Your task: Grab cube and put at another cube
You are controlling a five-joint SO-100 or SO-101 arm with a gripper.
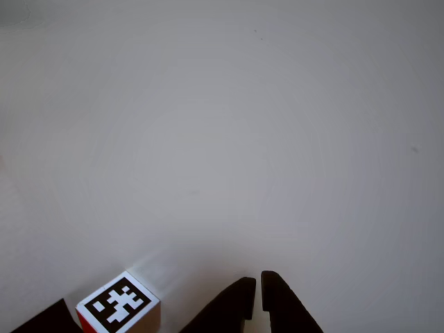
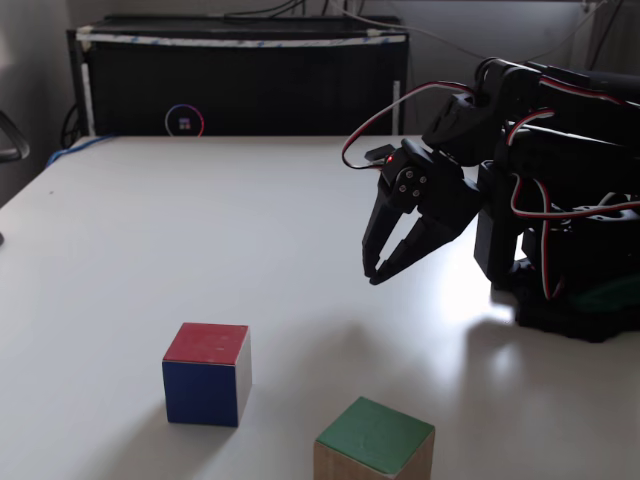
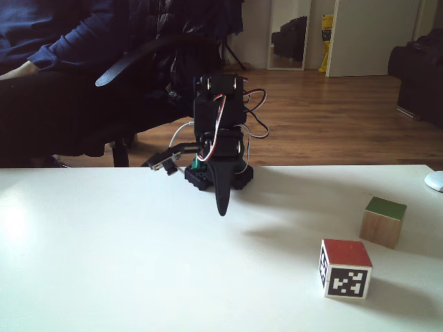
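The wooden cube with a green top stands at the front edge of a fixed view and at the right in the other fixed view. The marker cube has a red top and a black-and-white code on its near face; from the opposite side it shows red, blue and white faces. Its code face also sits at the lower left of the other view. My gripper hangs above the table, shut and empty, well apart from both cubes. Its dark fingertips nearly touch.
The arm's black base stands at the table's right in a fixed view. A person's sleeve and an office chair are behind the table. A white mouse lies at the far right edge. A black cabinet stands behind.
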